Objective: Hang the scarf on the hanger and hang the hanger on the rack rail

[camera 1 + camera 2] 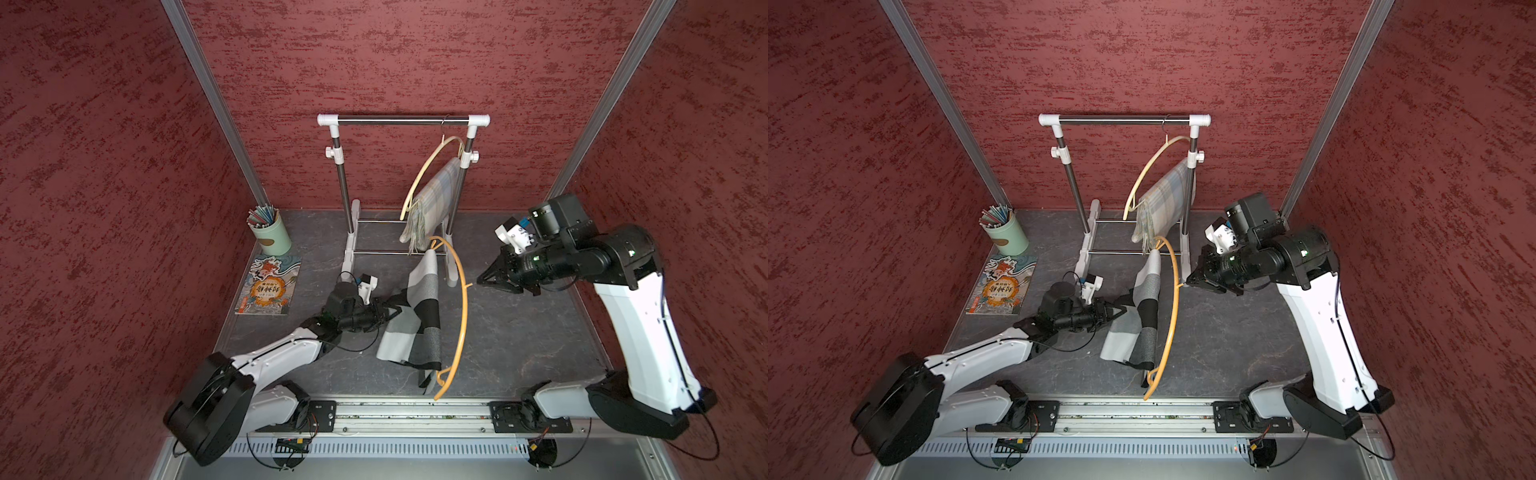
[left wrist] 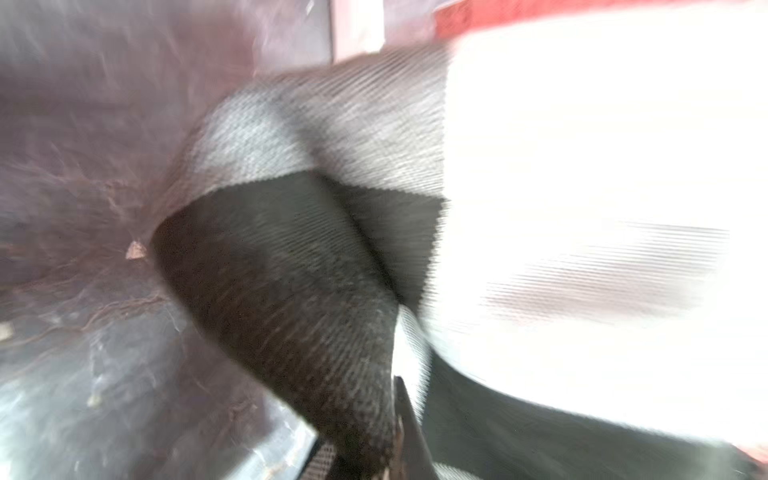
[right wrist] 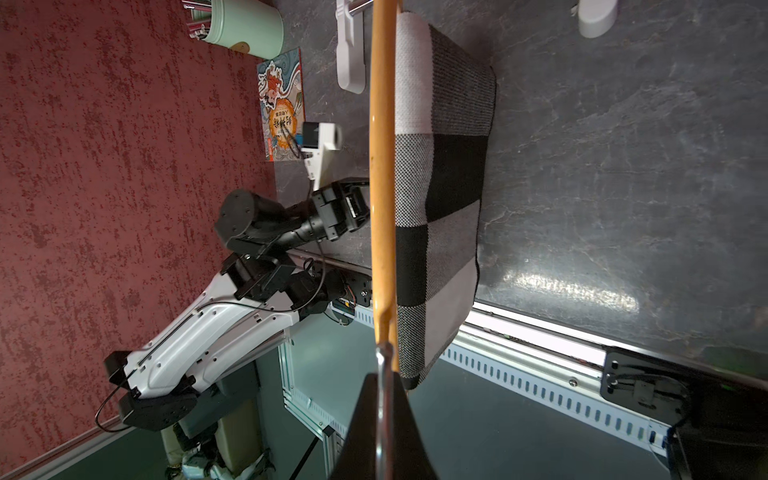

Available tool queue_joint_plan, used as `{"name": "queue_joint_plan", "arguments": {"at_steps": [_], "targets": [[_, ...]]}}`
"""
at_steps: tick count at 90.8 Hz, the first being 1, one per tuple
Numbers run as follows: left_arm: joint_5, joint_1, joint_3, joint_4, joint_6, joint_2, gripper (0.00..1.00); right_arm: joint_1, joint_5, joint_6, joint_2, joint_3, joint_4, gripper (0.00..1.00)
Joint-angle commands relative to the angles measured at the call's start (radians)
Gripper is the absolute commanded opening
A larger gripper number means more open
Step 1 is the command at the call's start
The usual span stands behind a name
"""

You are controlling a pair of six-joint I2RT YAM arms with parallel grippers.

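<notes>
Left fingers (image 1: 384,310) are pressed together on a fold of the black, grey and white checked scarf (image 1: 419,316); the left wrist view, badly blurred, shows only cloth bunched right at the tips. Right fingers (image 1: 490,281) are shut on the metal hook (image 3: 385,357) of the orange hanger (image 1: 462,316); the right wrist view shows the wire nipped between them. The hanger is held off the bench (image 1: 519,332), in front of the garment rack (image 1: 403,121). Its long axis runs from the rack's foot straight out away from the rack, with the arc bowed toward the right arm. The scarf spans the hanger tip to tip along that same axis and appears draped over the lower bar, though the bar itself is mostly hidden. From the left fingers the cloth leads across toward the hanger, so that arm is on the scarf and the right arm has only the hook. A cream hanger (image 1: 419,178) carrying a plaid scarf (image 1: 436,199) already hangs at the rack's right-post end. Judgement: the scarf is near enough seated; what remains is for the left fingers to let go and, most likely, take the hanger over from the right, and for the hook to go up to the rail.
</notes>
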Motion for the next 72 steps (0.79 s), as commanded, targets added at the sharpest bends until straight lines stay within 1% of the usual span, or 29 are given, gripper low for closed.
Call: {"name": "queue_joint_plan", "arguments": {"at_steps": [1, 9, 14, 21, 30, 38, 44, 58, 72], "targets": [[0.045, 0.070, 0.067, -0.228, 0.050, -0.135, 0.00, -0.003, 0.016, -0.021, -0.038, -0.016, -0.089, 0.00], [0.083, 0.139, 0.135, -0.381, 0.081, -0.263, 0.00, -0.003, 0.024, -0.021, -0.039, -0.026, -0.080, 0.00], [0.104, 0.184, 0.172, -0.465, 0.101, -0.308, 0.00, -0.002, 0.023, -0.022, -0.039, -0.029, -0.075, 0.00], [0.144, 0.224, 0.198, -0.516, 0.106, -0.336, 0.00, -0.003, 0.013, -0.020, -0.036, -0.033, -0.064, 0.00], [0.183, 0.246, 0.213, -0.540, 0.078, -0.349, 0.00, -0.003, 0.002, -0.021, -0.030, -0.035, -0.056, 0.00], [0.176, 0.251, 0.238, -0.568, 0.077, -0.376, 0.00, -0.002, 0.004, -0.026, -0.028, -0.040, -0.055, 0.00], [0.192, 0.259, 0.262, -0.601, 0.080, -0.371, 0.00, -0.002, 0.010, -0.033, -0.026, -0.049, -0.050, 0.00], [0.213, 0.276, 0.323, -0.666, 0.070, -0.390, 0.00, -0.002, 0.073, -0.055, -0.021, -0.080, -0.048, 0.00], [0.248, 0.283, 0.338, -0.727, 0.084, -0.368, 0.00, -0.002, 0.054, -0.032, -0.024, -0.104, -0.002, 0.00]]}}
